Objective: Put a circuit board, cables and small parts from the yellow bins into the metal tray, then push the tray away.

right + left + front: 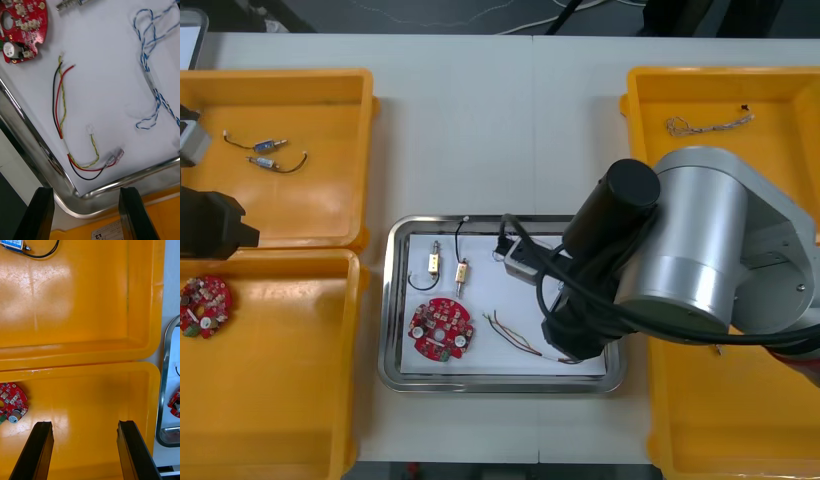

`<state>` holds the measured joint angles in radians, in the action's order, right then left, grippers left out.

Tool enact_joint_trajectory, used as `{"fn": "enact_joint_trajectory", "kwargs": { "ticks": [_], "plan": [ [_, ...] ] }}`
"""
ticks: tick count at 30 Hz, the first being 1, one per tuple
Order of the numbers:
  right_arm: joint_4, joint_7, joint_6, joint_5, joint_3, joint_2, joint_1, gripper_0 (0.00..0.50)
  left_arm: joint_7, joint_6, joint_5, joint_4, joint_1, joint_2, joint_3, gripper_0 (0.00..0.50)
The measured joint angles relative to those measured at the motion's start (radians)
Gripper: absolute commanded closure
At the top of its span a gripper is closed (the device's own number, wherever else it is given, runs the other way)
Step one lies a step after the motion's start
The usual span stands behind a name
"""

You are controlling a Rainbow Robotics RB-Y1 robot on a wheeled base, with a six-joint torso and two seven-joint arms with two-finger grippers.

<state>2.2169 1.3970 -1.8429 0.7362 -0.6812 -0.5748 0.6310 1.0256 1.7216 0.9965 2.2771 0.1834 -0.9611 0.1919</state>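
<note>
Metal tray [480, 382]: holds 1 circuit board [441, 328], 2 small metal parts [435, 262], red and yellow cable [62, 137], blue and white cable [149, 77]; loading looks complete | right gripper [86, 190]: fingers apart, empty, above the tray corner by the red and yellow cable, probably positioned for the push | left gripper [84, 423]: fingers apart, empty, idle over the left yellow bins [90, 307]

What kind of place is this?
Probably an electronics workshop or lab: yellow bins of parts, a metal tray holding a red circuit board and cables. The right gripper hovers over the tray, the left gripper over a bin.
</note>
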Motion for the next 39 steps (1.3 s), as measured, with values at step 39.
{"fn": "enact_joint_trajectory", "kwargs": {
  "ticks": [39],
  "plan": [
    [-0.188, 0.015, 0.204, -0.156, -0.438, 0.133, 0.108, 0.000, 0.001, 0.063, -0.033, 0.000, -0.006, -0.002, 0.011, 0.000]
  ]
}}
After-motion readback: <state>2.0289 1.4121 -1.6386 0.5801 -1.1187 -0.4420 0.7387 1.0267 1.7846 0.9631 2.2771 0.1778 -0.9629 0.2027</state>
